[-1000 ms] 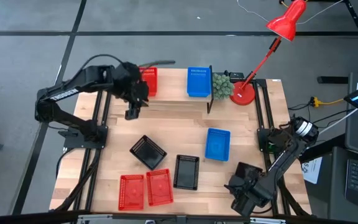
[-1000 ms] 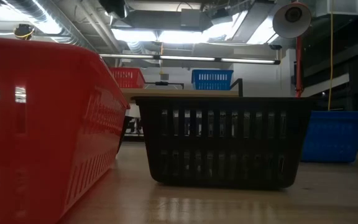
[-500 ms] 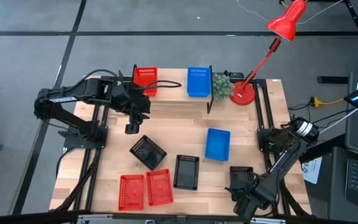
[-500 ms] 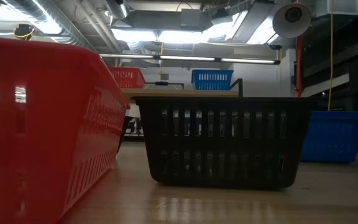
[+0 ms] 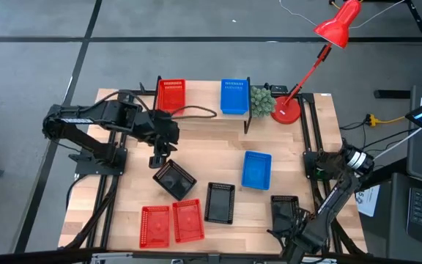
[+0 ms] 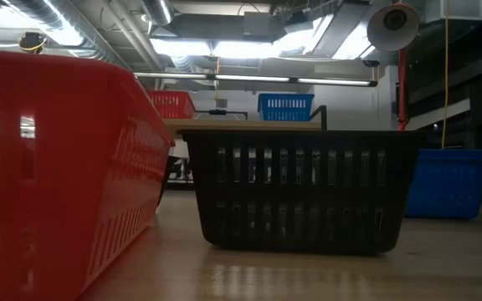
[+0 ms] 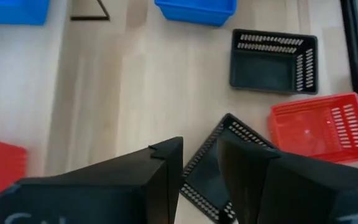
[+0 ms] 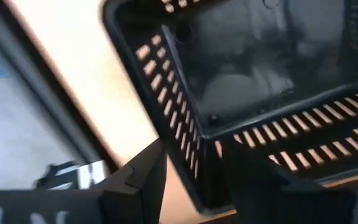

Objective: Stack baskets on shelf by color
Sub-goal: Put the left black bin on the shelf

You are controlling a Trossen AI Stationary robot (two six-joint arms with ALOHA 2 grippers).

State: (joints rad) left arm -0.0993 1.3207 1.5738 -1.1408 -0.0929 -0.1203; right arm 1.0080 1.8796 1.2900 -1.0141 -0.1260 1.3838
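Note:
The shelf (image 5: 204, 110) at the far side holds a red basket (image 5: 171, 94) and a blue basket (image 5: 234, 95). On the table stand a tilted black basket (image 5: 174, 178), a second black basket (image 5: 220, 202), two red baskets (image 5: 171, 222) and a blue basket (image 5: 256, 169). My left gripper (image 5: 158, 158) hovers high above the tilted black basket (image 7: 229, 155) with a narrow gap between its fingers and holds nothing. My right gripper (image 5: 288, 220) is part open at a third black basket (image 5: 284, 207) at the near right. My right gripper (image 8: 194, 149) straddles a wall of the black basket at its rim (image 8: 194, 171), close to a corner. One finger (image 8: 135, 180) is outside and the other (image 8: 272, 186) inside. Whether the basket is lifted off the table I cannot tell.
A red desk lamp (image 5: 299, 95) and a small green plant (image 5: 261, 101) stand at the far right beside the shelf. In the low view a red basket (image 6: 57, 167) and a black basket (image 6: 299, 188) stand close to the near edge.
My left gripper has moved from the red basket on the shelf toward the table's near edge and now hangs over the tilted black basket. My right arm has moved a little at the black basket.

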